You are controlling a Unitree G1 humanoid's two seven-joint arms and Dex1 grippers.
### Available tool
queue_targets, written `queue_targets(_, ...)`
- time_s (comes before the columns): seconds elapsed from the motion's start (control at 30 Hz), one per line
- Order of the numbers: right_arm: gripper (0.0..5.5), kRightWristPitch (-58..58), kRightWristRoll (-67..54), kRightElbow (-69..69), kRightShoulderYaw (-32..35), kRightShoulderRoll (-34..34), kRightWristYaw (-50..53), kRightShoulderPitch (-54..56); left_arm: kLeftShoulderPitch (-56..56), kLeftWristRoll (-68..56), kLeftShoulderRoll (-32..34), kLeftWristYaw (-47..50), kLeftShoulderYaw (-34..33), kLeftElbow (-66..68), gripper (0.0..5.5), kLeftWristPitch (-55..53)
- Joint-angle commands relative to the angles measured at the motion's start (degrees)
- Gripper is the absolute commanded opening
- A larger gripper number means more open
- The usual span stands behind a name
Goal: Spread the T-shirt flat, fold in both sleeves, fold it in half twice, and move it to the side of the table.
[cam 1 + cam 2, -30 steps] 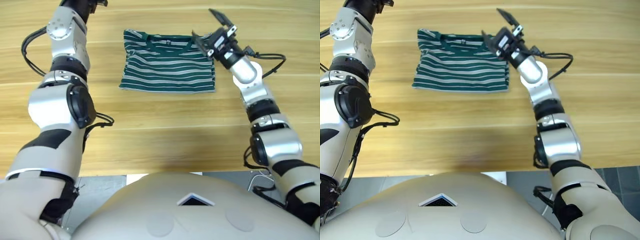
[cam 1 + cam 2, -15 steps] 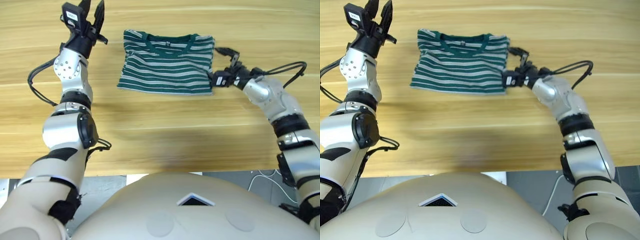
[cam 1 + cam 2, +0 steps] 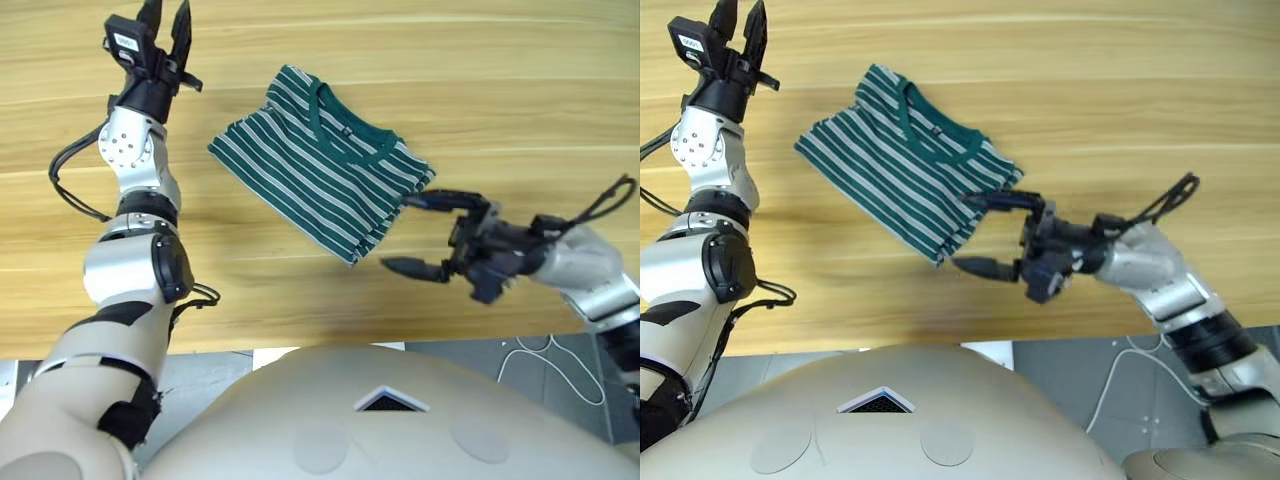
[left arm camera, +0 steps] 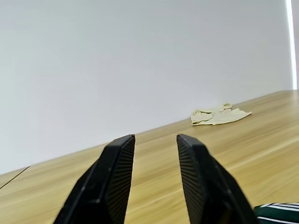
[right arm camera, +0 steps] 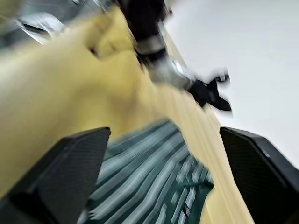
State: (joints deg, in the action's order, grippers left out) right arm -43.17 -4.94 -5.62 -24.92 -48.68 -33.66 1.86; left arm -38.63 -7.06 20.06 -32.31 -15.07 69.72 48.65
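The green-and-white striped T-shirt (image 3: 320,165) lies folded into a small rectangle, turned diagonally on the wooden table (image 3: 520,110). My right gripper (image 3: 398,233) is open at the shirt's near right corner, close to the table's front edge. Its upper finger reaches the corner and its lower finger is off the cloth. In the right wrist view the striped shirt (image 5: 149,182) lies between the two spread fingers (image 5: 60,177). My left gripper (image 3: 165,20) is raised at the far left, open and empty, well apart from the shirt. Its fingers (image 4: 117,177) stand parallel in the left wrist view.
A crumpled beige cloth (image 4: 219,115) lies far off on the table by the white wall. Bare wood surrounds the shirt on all sides. The table's front edge (image 3: 300,345) runs just below the right gripper.
The shirt has swung from square-on to diagonal and slid toward the front edge. The right gripper has swept down from the shirt's right side to its near corner. The left arm has barely moved.
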Motion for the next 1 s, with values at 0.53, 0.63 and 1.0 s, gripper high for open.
queue_targets(0.53,4.32,20.09,36.54,61.71,-2.8,44.68,36.96,46.83,12.37,27.32,7.11,-1.78,26.28,-9.4,1.66,6.55)
queue_targets(0.63,4.32,20.69,37.56,71.32,-3.54,47.99,38.25,50.94,11.02,36.14,9.43,8.09,30.47,-8.24,1.66,1.46)
queue_targets(1.0,4.32,30.84,33.66,84.02,4.07,48.42,37.35,55.96,12.86,42.37,8.08,14.93,41.21,-7.87,1.66,-0.63)
